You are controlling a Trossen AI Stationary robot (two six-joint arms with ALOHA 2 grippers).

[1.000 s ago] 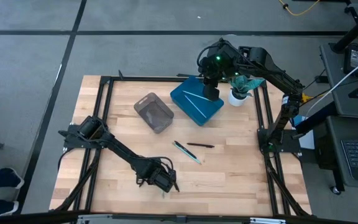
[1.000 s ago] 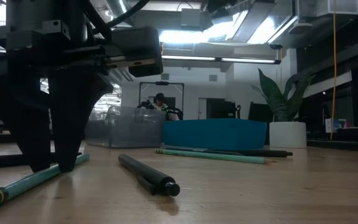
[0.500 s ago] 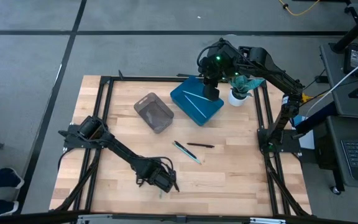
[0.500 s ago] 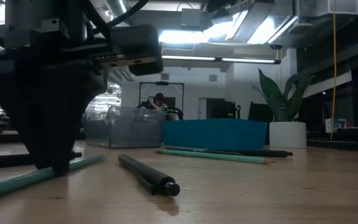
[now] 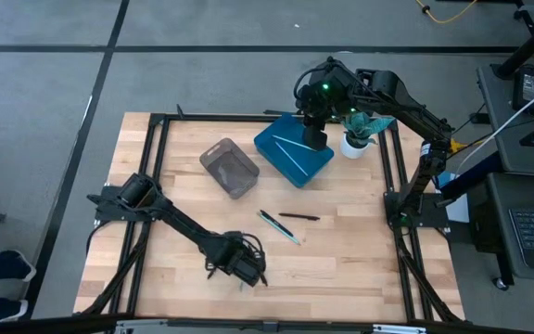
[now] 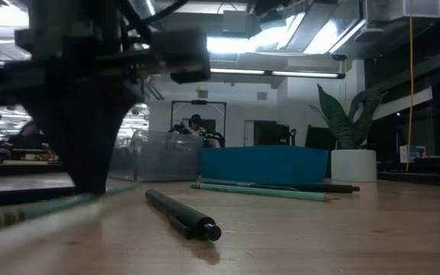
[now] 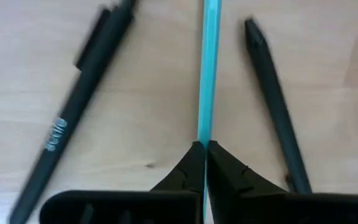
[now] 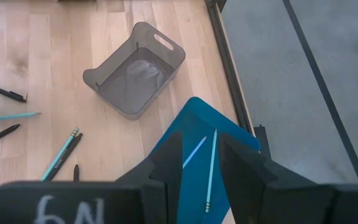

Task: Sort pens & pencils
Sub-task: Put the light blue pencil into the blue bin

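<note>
The left tool (image 5: 246,271) is down near the front edge of the tabletop (image 5: 360,260), roughly midway along it, and its two dark fingers (image 7: 194,163) are clenched on a light blue stick (image 7: 209,74) — the stick runs straight out from between the fingertips. On either side of that stick lie two black sticks on the wood: one with a pale printed mark on its barrel (image 7: 73,109), the other thinner and pointed (image 7: 277,106). Both lie near the blue one without touching it. From table height the left tool stands as a dark mass (image 6: 90,114) with the blue stick (image 6: 44,208) slanting away beneath it, and a black stick (image 6: 182,215) lies just beside it on the wood.

Near the middle of the tabletop a further blue stick (image 5: 277,225) and a black one (image 5: 299,216) lie close together.

The right tool (image 5: 314,130) hangs over the blue tray (image 5: 286,158) near the back edge, toward the right-hand corner, its fingers (image 8: 166,163) spread apart and grasping nothing. Two light blue sticks (image 8: 211,167) lie in the tray — seen between those fingers. A clear grey bin (image 5: 229,168) stands beside the tray, toward the left edge, with no sticks visible in it. A potted plant (image 5: 358,130) stands at the tray's other side.
</note>
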